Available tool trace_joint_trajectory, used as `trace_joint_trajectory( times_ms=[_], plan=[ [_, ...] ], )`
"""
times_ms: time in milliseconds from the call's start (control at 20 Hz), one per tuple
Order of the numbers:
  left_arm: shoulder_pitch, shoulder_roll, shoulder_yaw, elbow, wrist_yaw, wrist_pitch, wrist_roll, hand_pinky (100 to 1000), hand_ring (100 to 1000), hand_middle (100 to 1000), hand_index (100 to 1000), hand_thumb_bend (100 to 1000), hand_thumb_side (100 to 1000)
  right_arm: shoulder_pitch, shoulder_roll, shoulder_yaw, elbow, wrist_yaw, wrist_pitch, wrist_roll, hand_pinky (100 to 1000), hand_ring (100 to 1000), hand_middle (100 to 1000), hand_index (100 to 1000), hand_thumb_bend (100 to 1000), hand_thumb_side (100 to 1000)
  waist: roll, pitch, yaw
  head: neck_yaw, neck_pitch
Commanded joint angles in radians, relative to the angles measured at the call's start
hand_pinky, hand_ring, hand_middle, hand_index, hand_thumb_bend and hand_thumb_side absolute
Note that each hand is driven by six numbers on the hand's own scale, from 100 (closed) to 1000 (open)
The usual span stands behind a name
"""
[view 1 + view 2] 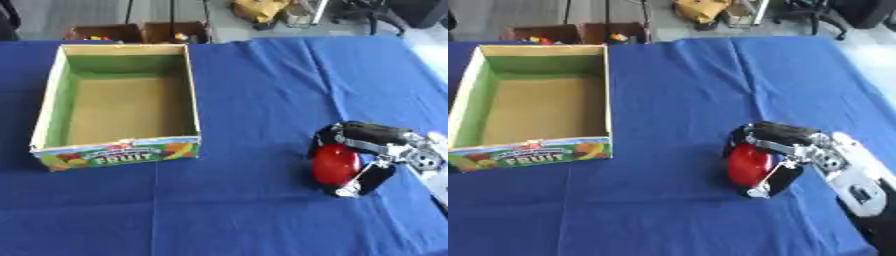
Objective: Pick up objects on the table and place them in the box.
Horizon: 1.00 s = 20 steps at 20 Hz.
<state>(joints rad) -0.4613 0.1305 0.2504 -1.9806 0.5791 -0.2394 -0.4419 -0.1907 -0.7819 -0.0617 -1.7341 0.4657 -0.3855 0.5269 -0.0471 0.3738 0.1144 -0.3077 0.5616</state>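
A round red object (334,165) rests on the blue tablecloth at the right of the table. My right hand (374,145) comes in from the right edge and is curled round it, fingers over its top and far side, thumb below it. The open cardboard fruit box (51,105) stands at the left, with nothing visible inside; its front panel reads FRUIT. My left hand shows in neither view.
The blue cloth (254,90) covers the whole table between box and hand. Beyond the far edge stand brown boxes (140,32) with small coloured things, a yellow bag (258,9) and chair legs on the floor.
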Motion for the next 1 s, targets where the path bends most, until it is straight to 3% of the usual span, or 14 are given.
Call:
trace_joint_trajectory(
  times_ms=[50,550,1000],
  plan=[
    [-0.016,0.01,0.001,-0.019,-0.001,0.003,0.0,712,690,760,907,100,942,-0.007,-0.056,-0.019,-0.037,-0.044,0.0,-0.034,225,448,455,630,100,100,-0.002,-0.019,-0.001,-0.004,-0.007],
    [-0.017,0.014,-0.003,-0.019,-0.001,0.006,0.002,714,691,760,906,100,939,-0.015,-0.1,-0.037,-0.101,-0.137,0.011,-0.074,221,429,424,615,100,116,-0.011,-0.026,-0.001,-0.007,-0.005],
    [-0.015,0.018,-0.013,-0.019,0.005,0.01,-0.005,714,691,761,907,100,938,-0.117,-0.188,-0.029,-0.139,-0.273,0.02,-0.127,216,416,405,614,100,139,-0.031,-0.036,0.048,-0.041,-0.02]
  ],
)
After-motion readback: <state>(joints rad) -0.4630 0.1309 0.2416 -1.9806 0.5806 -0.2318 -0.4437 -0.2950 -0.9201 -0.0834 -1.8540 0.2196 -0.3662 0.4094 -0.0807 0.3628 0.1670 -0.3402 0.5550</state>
